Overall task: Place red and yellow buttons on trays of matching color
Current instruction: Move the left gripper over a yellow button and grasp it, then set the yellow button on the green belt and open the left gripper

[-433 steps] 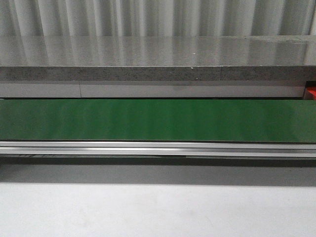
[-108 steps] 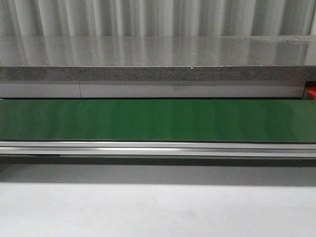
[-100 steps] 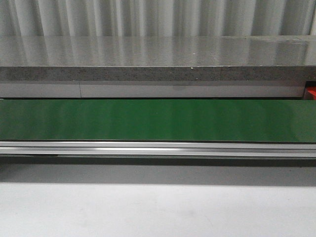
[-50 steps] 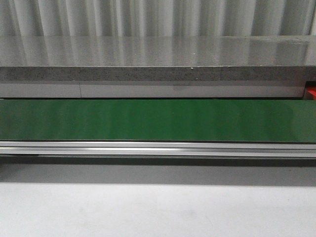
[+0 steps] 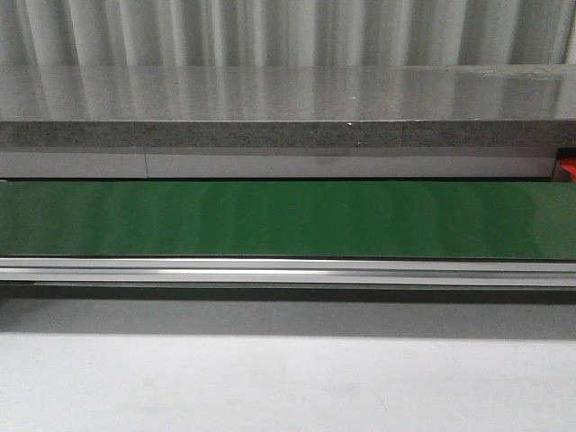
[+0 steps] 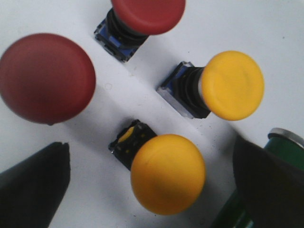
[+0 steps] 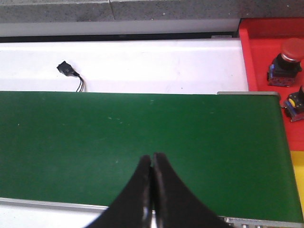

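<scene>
The left pincer point(image 6: 152, 190) hangs released over a white counter point(image 6: 266, 28), its two dark fingers point(image 6: 33, 183) spread wide with nothing between them but the button below. Directly under the gap sits a yellow button point(image 6: 167, 179), dome cap up and tilted, its dark base showing on the side away from the pincer; neither finger touches it. A second yellow button point(image 6: 231, 85) lies on its side just beyond the first, farther from the pincer and nearer the other finger point(image 6: 270, 183), its cap pointing away from its clear-edged base. A large red button point(image 6: 46, 77) stands ahead of the first finger, close to the camera and a little blurred. Another red button point(image 6: 147, 14) on a blue base lies farthest from the pincer, partly cut off by the frame. A green cylindrical thing point(image 6: 280, 142) peeks from behind the far finger; what it is cannot be told.

The right pincer point(image 7: 152, 164) is clenched, its fingertips pressed together with nothing held, poised over a green conveyor belt point(image 7: 95, 142). Beyond the belt, ahead of the pincer, is a white strip with a small black connector point(image 7: 69, 71) trailing wires. Off to one side of the pincer, past the belt's end, a red tray point(image 7: 259, 57) holds a red-capped button point(image 7: 287, 59) standing upright and another button base point(image 7: 297, 102) at the frame's edge, its cap out of sight.

In the front view the belt point(image 5: 288, 220), its metal rail point(image 5: 288, 270) and a grey stone ledge point(image 5: 288, 108) show; neither pincer appears there.
</scene>
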`<state>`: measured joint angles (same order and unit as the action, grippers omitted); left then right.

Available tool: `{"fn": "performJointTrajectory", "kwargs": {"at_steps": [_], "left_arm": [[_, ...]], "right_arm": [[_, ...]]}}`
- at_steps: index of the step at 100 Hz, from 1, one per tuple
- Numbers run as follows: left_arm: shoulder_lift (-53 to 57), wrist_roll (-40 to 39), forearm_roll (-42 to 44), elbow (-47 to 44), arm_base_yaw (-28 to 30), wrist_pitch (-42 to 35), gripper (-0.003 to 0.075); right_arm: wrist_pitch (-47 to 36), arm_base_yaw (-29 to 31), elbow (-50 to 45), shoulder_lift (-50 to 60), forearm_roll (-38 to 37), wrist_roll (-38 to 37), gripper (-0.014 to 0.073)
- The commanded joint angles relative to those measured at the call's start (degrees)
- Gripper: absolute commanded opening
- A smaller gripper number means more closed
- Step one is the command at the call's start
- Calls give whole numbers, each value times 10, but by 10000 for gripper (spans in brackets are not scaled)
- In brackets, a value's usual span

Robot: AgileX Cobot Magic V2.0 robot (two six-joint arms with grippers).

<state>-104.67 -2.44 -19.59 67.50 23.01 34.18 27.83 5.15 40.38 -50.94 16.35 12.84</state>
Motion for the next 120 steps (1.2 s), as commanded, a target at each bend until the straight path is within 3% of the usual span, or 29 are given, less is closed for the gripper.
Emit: {"fn": "performJointTrajectory", "kwargs": {"at_steps": [1,12,21,28,45,80,96,120], "left_arm": [[10,-3,-10,19,1,-10,669],[-4,-3,-10,19,1,-9,664],[-3,-3,-7,20,1,-7,592],[-2,-3,1,26,1,2,458],[24,24,4,51,1,29,-22],[198,88,4,55,-13,72,-20],[230,115,6,57,-62,104,-21],[198,116,105,66,-156,176,-21]], "right_arm": [[-36,1,15,7,8,4,-68],[-36,1,15,7,8,4,-68],[-36,1,15,7,8,4,-68],[-36,1,15,7,8,4,-68],[-36,1,15,7,8,4,-68],[-36,1,15,7,8,4,-68],[-36,1,15,7,8,4,-68],[-36,1,15,7,8,4,-68]]}}
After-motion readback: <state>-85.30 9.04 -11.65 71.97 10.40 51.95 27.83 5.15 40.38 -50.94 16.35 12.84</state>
